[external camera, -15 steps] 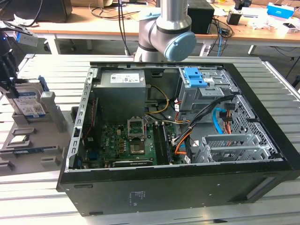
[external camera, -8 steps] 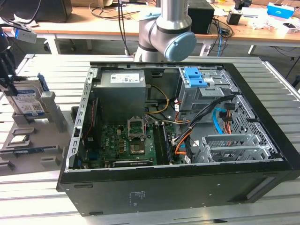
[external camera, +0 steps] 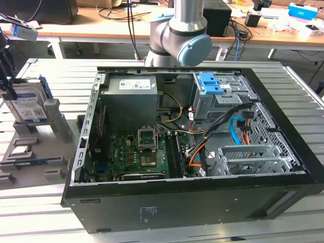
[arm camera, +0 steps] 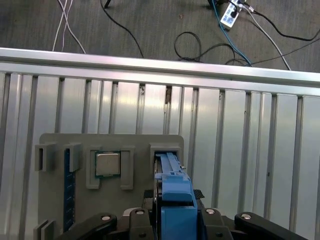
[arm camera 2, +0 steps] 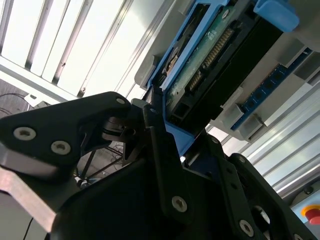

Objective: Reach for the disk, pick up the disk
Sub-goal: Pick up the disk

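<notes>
Your gripper (arm camera: 176, 222) sits over the disk (arm camera: 174, 192) with its fingers (arm camera: 207, 216) clenched on it, one on each flat side. In the first wrist view the black links hug the disk's blue rail closely. In the second wrist view you can see a fingertip (arm camera 2: 152, 117) lying against the blue edge of the disk (arm camera 2: 210, 55), whose green circuit-board face is turned to that camera.

The disk (external camera: 29, 107) stands on edge in a slot of the grey holder (external camera: 56, 126) at the exterior view's left. Its labelled face shows and the gripper (external camera: 6, 66) is at its upper end. The holder (arm camera: 135, 142) rests on the slatted metal table (arm camera: 250, 150), and a small chip (arm camera: 107, 164) lies in the neighbouring pocket, just beside the disk's slot. The open computer case (external camera: 202, 197) sits on the table to the exterior view's right of the holder, apart from the disk. The arm (external camera: 179, 35) rises behind the case.
</notes>
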`<action>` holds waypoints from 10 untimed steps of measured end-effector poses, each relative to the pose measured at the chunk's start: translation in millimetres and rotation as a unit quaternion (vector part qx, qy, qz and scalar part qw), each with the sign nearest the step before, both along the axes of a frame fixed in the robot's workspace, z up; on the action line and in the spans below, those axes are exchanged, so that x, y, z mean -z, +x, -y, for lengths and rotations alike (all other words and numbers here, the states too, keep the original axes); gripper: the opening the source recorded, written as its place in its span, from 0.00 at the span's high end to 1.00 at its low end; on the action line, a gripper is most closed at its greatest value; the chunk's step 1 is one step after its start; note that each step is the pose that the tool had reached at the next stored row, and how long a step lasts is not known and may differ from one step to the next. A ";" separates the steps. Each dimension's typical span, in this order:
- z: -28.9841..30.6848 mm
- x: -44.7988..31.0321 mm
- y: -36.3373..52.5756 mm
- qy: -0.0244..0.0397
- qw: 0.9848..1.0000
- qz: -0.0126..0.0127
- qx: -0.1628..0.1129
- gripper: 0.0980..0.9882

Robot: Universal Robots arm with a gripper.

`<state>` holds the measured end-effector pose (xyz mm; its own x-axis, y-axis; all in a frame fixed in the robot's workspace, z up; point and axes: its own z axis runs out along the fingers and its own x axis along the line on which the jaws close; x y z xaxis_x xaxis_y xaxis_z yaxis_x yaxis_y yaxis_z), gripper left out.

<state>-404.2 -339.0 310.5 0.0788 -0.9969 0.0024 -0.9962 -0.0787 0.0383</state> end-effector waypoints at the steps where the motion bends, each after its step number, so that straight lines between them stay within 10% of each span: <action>1: -0.1 -1.0 0.0 0.000 1.000 0.000 0.000 0.70; 10: -0.6 -11.3 0.0 0.000 1.000 0.000 0.000 0.70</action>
<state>-404.2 -338.3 321.8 0.0788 -0.9969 0.0024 -0.9962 -0.0786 0.0382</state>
